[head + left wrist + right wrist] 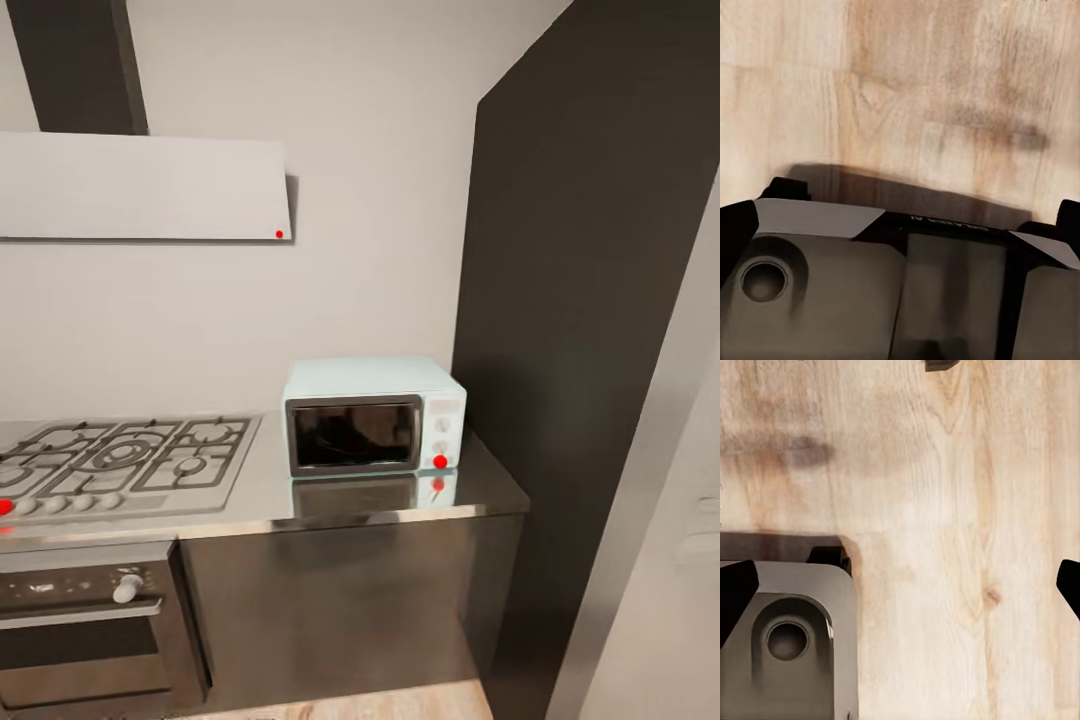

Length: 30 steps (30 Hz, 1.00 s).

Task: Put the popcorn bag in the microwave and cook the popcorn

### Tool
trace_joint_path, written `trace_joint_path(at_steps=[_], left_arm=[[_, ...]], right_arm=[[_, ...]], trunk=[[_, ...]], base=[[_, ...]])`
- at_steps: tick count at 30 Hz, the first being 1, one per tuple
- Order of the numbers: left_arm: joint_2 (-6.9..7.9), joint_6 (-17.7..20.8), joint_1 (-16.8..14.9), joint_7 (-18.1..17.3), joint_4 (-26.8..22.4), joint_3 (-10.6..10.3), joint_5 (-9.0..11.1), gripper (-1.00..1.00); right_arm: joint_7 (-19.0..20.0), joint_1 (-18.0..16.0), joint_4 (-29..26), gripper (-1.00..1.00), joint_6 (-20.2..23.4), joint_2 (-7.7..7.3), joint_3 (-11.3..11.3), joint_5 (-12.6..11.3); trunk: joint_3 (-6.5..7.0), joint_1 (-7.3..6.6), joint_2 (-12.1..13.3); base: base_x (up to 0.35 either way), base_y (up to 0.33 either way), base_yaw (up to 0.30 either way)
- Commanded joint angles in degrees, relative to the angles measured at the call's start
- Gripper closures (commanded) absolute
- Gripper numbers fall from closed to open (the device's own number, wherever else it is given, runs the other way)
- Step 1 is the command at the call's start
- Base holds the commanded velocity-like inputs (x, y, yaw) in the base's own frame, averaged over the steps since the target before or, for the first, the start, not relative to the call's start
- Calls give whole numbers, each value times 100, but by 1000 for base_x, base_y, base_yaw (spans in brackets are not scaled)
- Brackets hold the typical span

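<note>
microwave (pixel 372 416): sitting on countertop (pixel 270 495) at 12 o'clock, door shut, facing robot.
bag: can't tell where.
left fingers (pixel 736 232): hanging apart over wood floor (pixel 945 90).
right fingers (pixel 735 585): apart too, clamping nothing.
nearer arm: can't tell.

microwave (pixel 375 416) — small, boxy, pale mint-blue, sitting upright on the countertop (pixel 260 495) near its right end, back toward the wall. door shut: dark glass in a black frame. control strip on the right side of the front with two white knobs, red round light lit below them. countertop — grey, reflective metal, thin front edge; the microwave's front mirrors in it just ahead of the door.
</note>
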Motion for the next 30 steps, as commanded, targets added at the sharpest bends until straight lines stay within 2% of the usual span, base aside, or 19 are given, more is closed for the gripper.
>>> trace_joint_path(at_steps=[1, 9, 20, 24, 28, 29, 30], left_arm=[[-5, -22, -6, -27, 15, -48, 57, -100], [-6, -22, -6, -27, 15, -48, 51, -100], [-15, -22, -5, -27, 15, -48, 42, -100], [-21, -22, -5, -27, 15, -48, 50, -100], [-23, -22, -5, -27, 15, -48, 50, -100], [-23, -22, -5, -27, 15, -48, 50, -100], [-24, -22, -5, -27, 15, -49, 50, -100]], right_arm=[[13, -6, 14, -100, -29, 0, -48, 40], [12, -6, 14, -100, -29, -5, -48, 34], [22, -6, 14, -100, -43, -18, -63, 25], [-27, -6, 12, -100, -20, 30, -68, 31], [-323, -6, -34, -100, 52, 231, -73, 76], [-322, -6, -108, -100, 93, 246, -73, 76], [-295, -6, -466, -100, 170, 274, -79, 65]], trunk=[[-8, 0, -5], [-8, 0, -5], [-8, 0, -5], [-8, 0, -5], [-8, 0, -5], [-8, 0, -5], [-8, 0, -5]], base=[[0, -3, 228], [0, 0, 263], [0, 0, 20], [0, 0, 0], [0, 0, 0], [0, 0, 0], [0, 0, 0]])
